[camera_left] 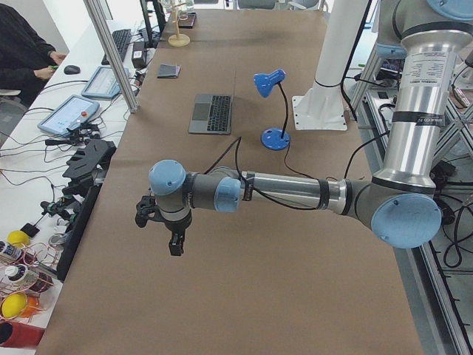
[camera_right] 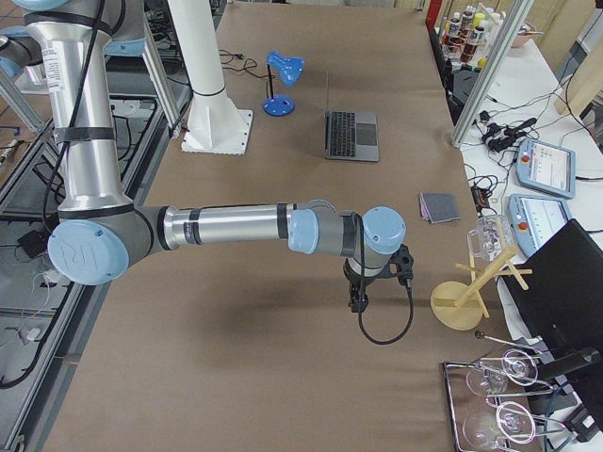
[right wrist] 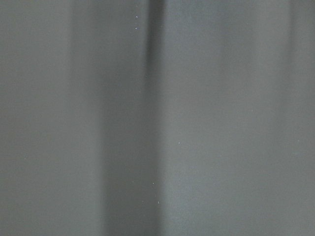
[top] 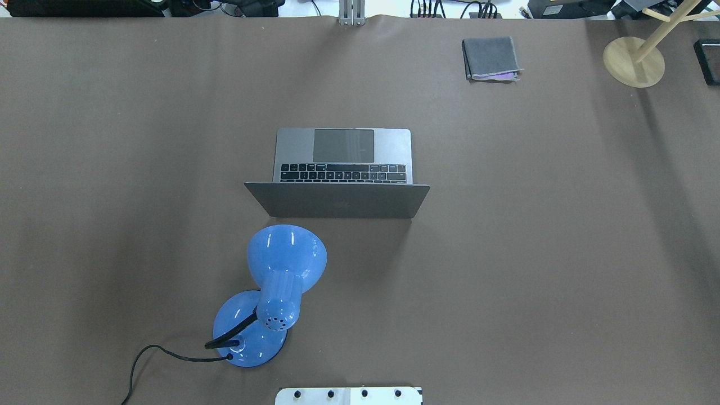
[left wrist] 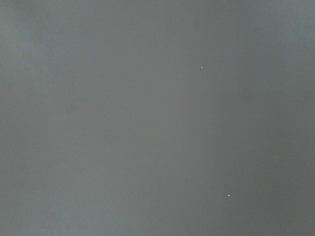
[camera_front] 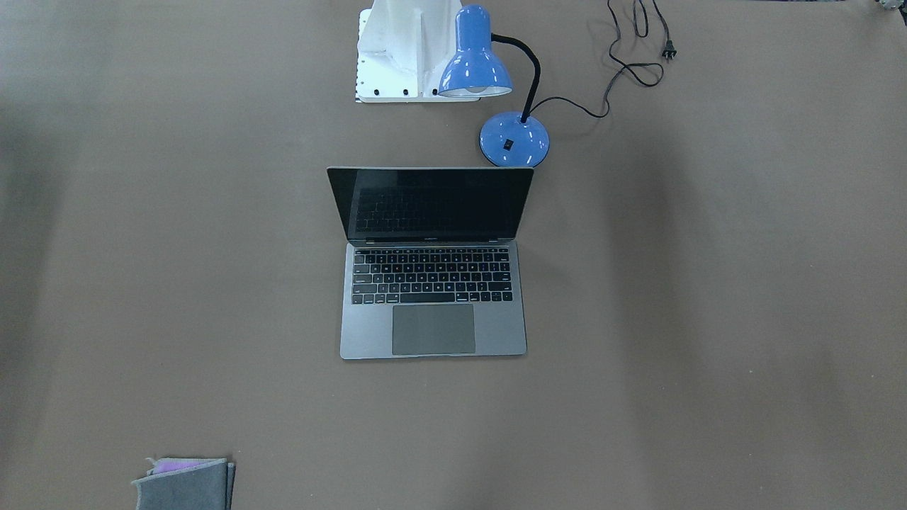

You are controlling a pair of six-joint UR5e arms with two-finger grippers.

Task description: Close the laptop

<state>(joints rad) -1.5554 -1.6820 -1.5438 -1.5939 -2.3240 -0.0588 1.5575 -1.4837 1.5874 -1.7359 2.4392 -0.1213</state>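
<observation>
Left arm [camera_left: 281,192] stretched level, left gripper [camera_left: 175,248] pointing down, well clear of the laptop [camera_left: 211,113]; right arm [camera_right: 236,226], right gripper [camera_right: 358,301] likewise. Jaws too small to read.

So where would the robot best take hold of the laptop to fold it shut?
The laptop stands open, its lid roughly upright with the back toward the robot. So the lid's free top edge, near the middle, looks best, reached from above on the robot's side and pushed forward and down. The lamp crowds the robot's left, so approach right of centre.
</observation>
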